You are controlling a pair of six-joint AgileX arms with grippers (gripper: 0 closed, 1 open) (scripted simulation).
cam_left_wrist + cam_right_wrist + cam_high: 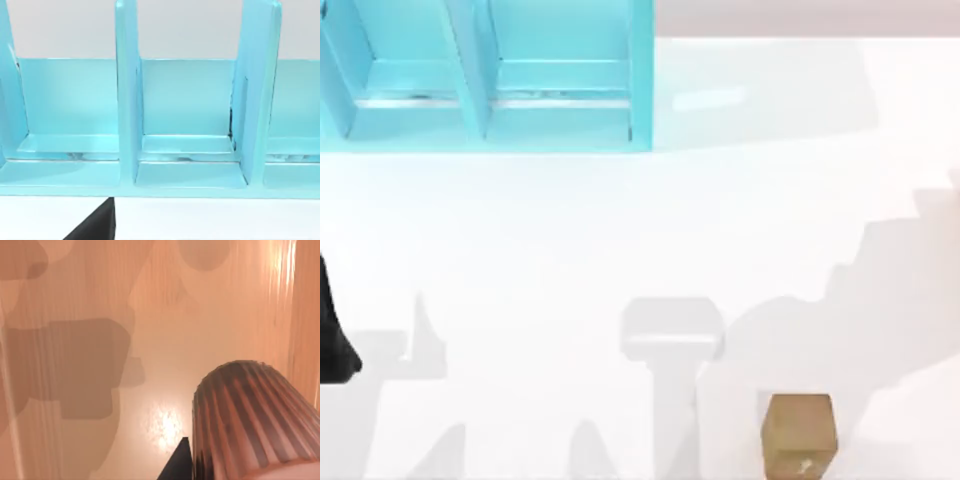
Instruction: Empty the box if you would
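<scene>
The right gripper [177, 464] shows as a dark tip in the right wrist view, down inside the wooden box [75, 300]. I cannot tell whether it is wide or narrow. Just beside it is one ribbed brown cylinder [250, 415], resting against the box's glossy floor. The top view gives none of that interior. From there the box [800, 433] is out of view; a separate small brown block sits at about five o'clock, close to the near edge of the white table [620, 230].

The left gripper [95, 225] is a dark wedge in the left wrist view, its spread also beyond telling, facing the one cyan rack [185, 175] with two upright dividers. From above, the left arm [332, 335] sits at nine o'clock and the rack [490, 100] at eleven. Broad bare table lies between rack and block.
</scene>
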